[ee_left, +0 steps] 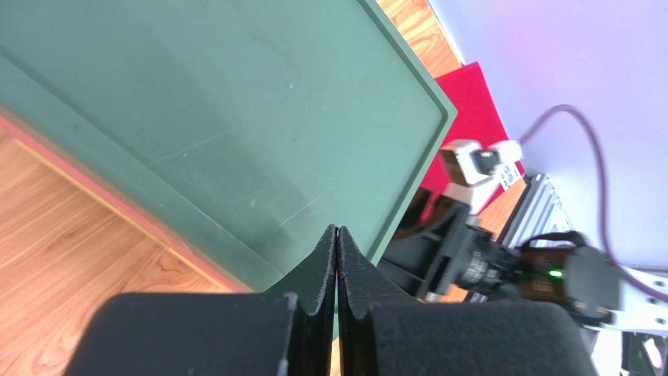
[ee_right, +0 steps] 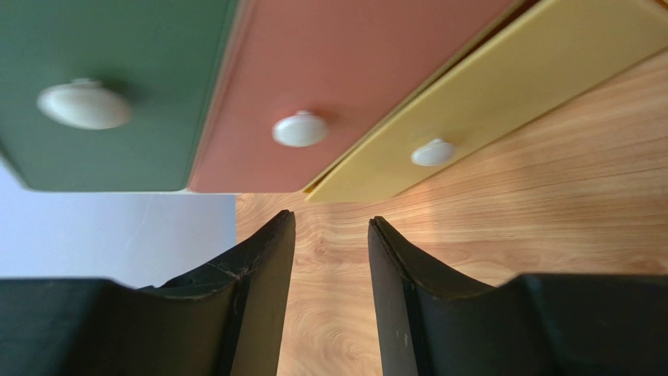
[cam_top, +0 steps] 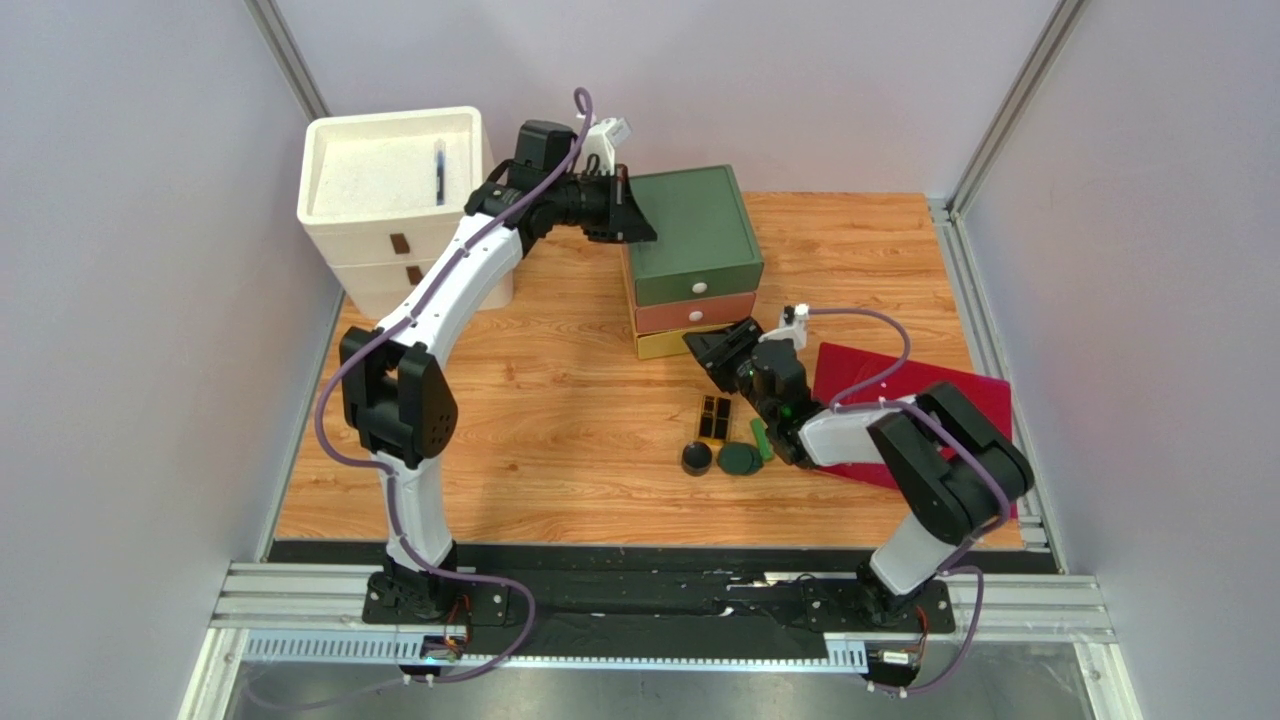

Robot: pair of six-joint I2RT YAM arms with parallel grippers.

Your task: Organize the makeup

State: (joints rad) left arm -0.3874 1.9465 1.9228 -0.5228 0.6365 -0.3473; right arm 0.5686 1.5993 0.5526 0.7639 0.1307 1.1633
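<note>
Bright green stick point(cam_top: 760, 440) half behind right arm point(cam_top: 849, 432)

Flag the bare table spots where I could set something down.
Widest bare wood: between the left arm and the black jar, in front of the stacked drawers. Also the back right corner, bordered by those drawers and the red folder. Crowded: before the yellow drawer, with the right claw, black-and-gold case and green compact.

Cosmetics point(cam_top: 718, 428) lie on the bench point(cam_top: 571, 405) before a drawer chest point(cam_top: 694, 240), a folder point(cam_top: 849, 383) to their right, another drawer unit point(cam_top: 406, 240) rear left.
</note>
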